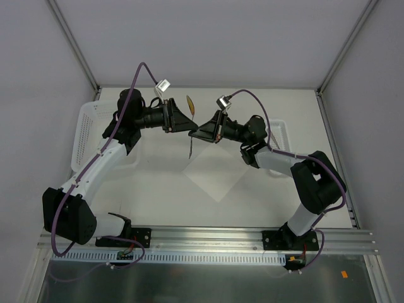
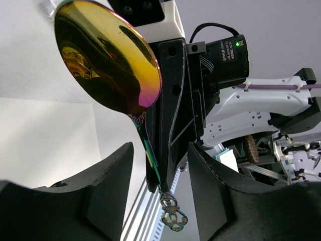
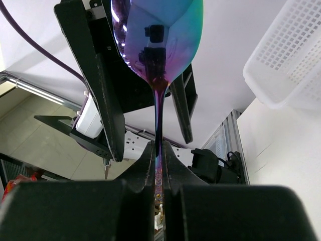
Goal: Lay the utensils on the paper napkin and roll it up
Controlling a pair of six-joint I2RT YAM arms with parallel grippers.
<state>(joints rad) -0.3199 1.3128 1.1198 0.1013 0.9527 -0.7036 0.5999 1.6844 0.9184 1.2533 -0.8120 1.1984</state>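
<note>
The spoon [image 1: 190, 103] hangs in the air above the table's far middle, gold bowl up and ornate handle end down. My right gripper [image 1: 202, 131] is shut on its handle; in the right wrist view [image 3: 159, 148] the thin handle is pinched between the fingers below the bowl [image 3: 158, 35]. My left gripper [image 1: 187, 122] is open, its jaws either side of the spoon [image 2: 108, 60] and the right gripper's fingers, apart from both [image 2: 160, 147]. The white paper napkin [image 1: 218, 172] lies flat on the table below, turned like a diamond. The dark fork is not in view.
A white perforated basket [image 1: 84, 129] stands at the table's left, under the left arm. Another basket [image 1: 281, 135] stands at the right behind the right arm, and the left one also shows in the right wrist view [image 3: 291, 55]. An aluminium rail [image 1: 208, 238] runs along the near edge.
</note>
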